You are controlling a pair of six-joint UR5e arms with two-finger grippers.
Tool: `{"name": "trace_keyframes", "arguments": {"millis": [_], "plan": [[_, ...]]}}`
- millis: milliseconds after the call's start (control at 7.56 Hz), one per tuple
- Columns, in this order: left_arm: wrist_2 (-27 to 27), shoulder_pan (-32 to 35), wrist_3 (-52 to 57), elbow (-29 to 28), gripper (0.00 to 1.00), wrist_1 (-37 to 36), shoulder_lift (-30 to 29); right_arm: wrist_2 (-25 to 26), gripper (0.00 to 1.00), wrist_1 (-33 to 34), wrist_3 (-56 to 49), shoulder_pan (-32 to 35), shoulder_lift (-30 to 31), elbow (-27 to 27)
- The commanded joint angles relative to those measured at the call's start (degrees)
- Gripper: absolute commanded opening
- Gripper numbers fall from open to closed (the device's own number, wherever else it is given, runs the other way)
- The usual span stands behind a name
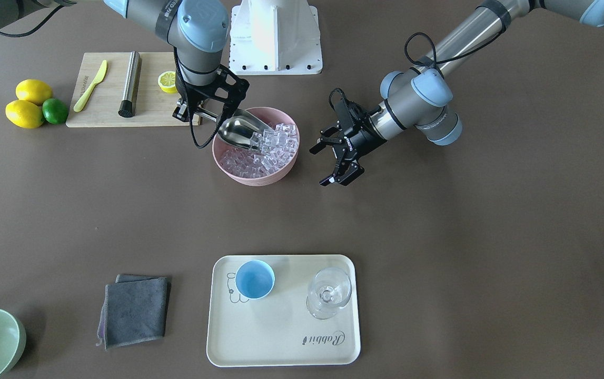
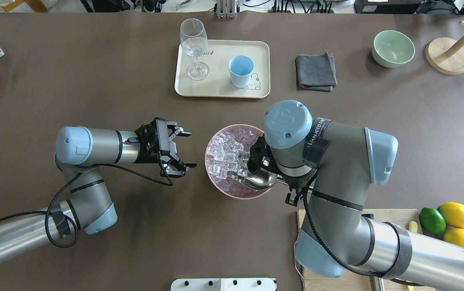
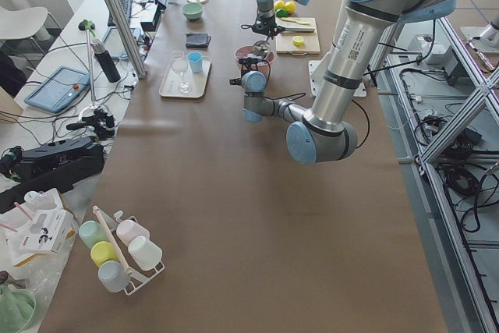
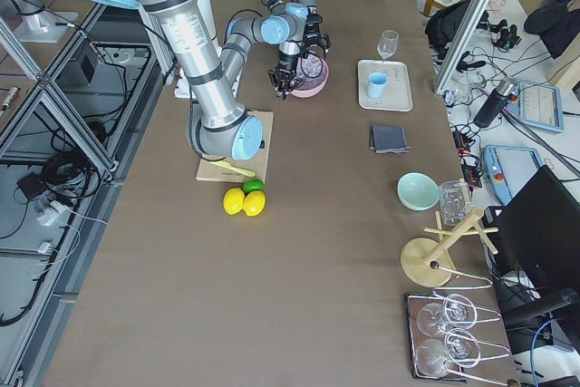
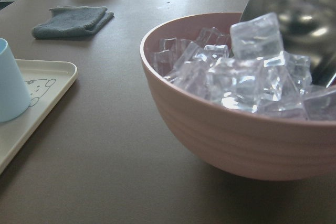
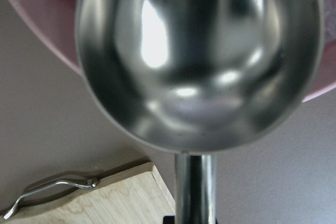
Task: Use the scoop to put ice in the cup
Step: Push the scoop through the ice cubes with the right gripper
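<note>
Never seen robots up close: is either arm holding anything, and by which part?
The right gripper holds the scoop by its thin rod handle; the left gripper is open and empty.

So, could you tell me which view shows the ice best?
Left wrist view: the ice is close, cubes distinct. Overhead and front show it smaller, scoop partly covering; side views, tiny; right wrist, hardly any.
</note>
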State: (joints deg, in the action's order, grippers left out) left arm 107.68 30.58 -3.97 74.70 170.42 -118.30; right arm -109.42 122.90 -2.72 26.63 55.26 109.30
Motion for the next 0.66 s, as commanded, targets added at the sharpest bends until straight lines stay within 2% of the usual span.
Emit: {"name": "trace_keyframes", "arguments": {"millis": [0,529], "plan": [[-0.01,0.01,0.02,0.0,0.98,0.0,0.08,0.08,0.0,-2.3,0.0,0.0,1.42,0.82],[-0.01,0.09,0.02,0.09,0.98,0.09,0.0,0.0,0.0,-4.51,-0.09,0.0,3.45,3.11]]}}
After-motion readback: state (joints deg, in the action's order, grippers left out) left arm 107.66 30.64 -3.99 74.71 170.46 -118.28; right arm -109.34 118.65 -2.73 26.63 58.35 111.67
